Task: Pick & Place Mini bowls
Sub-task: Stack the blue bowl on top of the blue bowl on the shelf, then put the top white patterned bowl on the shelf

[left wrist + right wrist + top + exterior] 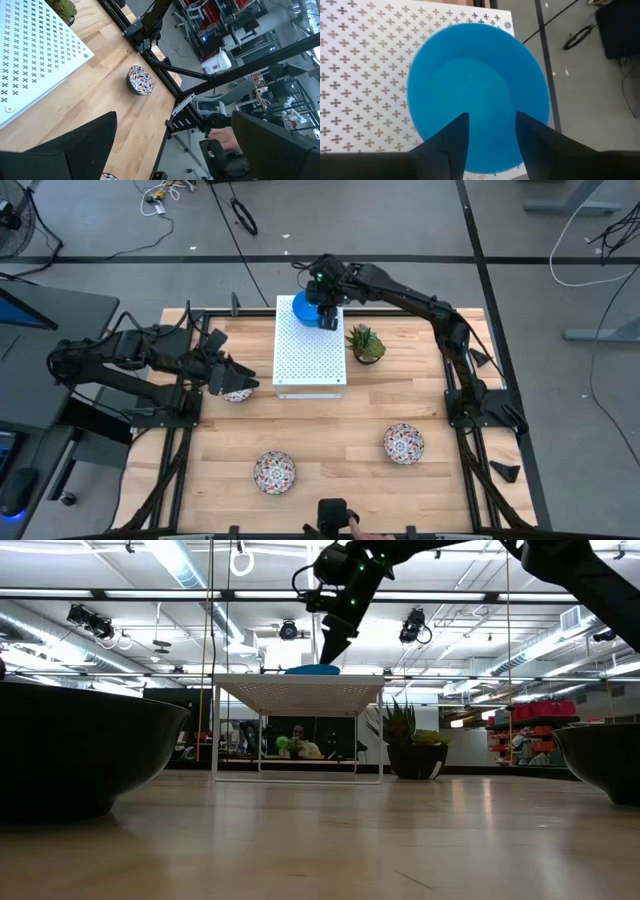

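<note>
A bright blue bowl (477,90) sits on the far end of the white perforated box (310,350). My right gripper (492,122) is open just above it, with both fingers pointing down over its hollow. In the low view my right gripper (331,652) hangs just over the blue bowl's rim (312,668). My left gripper (238,383) is open, fingers wide apart, above a floral bowl (237,394) near the table's left edge. That floral bowl (107,176) is out of the left wrist view. Two more floral bowls (274,471) (403,443) rest on the wood nearer the near edge.
A small potted plant (365,343) stands right of the box, close to my right arm. Black frame rails (455,380) run along the table's sides. A person's hand (225,140) rests on a device beyond the near edge. Bare wood lies between the box and the near bowls.
</note>
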`<action>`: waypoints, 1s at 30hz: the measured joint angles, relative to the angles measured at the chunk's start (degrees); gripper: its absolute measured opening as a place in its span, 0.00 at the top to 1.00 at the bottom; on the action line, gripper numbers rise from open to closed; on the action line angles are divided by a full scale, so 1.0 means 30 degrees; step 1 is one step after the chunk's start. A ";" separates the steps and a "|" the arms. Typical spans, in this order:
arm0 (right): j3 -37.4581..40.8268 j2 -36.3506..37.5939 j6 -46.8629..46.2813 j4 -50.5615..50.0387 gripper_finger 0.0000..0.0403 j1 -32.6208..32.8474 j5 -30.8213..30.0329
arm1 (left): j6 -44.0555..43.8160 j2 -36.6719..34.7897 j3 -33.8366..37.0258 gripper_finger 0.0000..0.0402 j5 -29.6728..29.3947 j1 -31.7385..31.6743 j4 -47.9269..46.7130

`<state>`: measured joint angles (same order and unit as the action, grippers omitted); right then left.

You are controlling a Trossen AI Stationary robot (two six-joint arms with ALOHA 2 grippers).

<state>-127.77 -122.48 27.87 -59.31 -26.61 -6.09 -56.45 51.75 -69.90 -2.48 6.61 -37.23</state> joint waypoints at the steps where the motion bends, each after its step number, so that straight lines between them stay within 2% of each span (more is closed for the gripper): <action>1: 0.0070 0.0000 -0.0027 0.0032 0.60 -0.0042 0.0222 | -0.0016 0.0000 -0.0003 0.01 0.0000 0.0000 -0.0005; 10: 0.2397 0.0029 -0.0095 0.1754 0.60 -0.0125 0.0886 | -0.0817 0.0000 -0.0003 0.01 -0.0095 0.0000 -0.0299; 18: 0.1766 0.0771 0.0917 0.2303 0.60 -0.0084 0.0840 | -0.0971 0.0000 -0.0003 0.01 -0.0095 0.0000 -0.0306; 23: 0.1722 0.2059 0.0661 0.2355 0.60 0.0152 0.0810 | -0.0965 0.0000 -0.0003 0.01 -0.0128 0.0000 -0.0353; 30: 0.1693 0.4996 -0.2195 0.1798 0.60 0.1324 0.0847 | -0.0464 0.0000 -0.0003 0.01 -0.0116 -0.0007 -0.0423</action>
<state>-122.69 -107.49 21.28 -53.92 -22.63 -3.55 -57.84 51.75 -69.91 -2.83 6.59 -38.50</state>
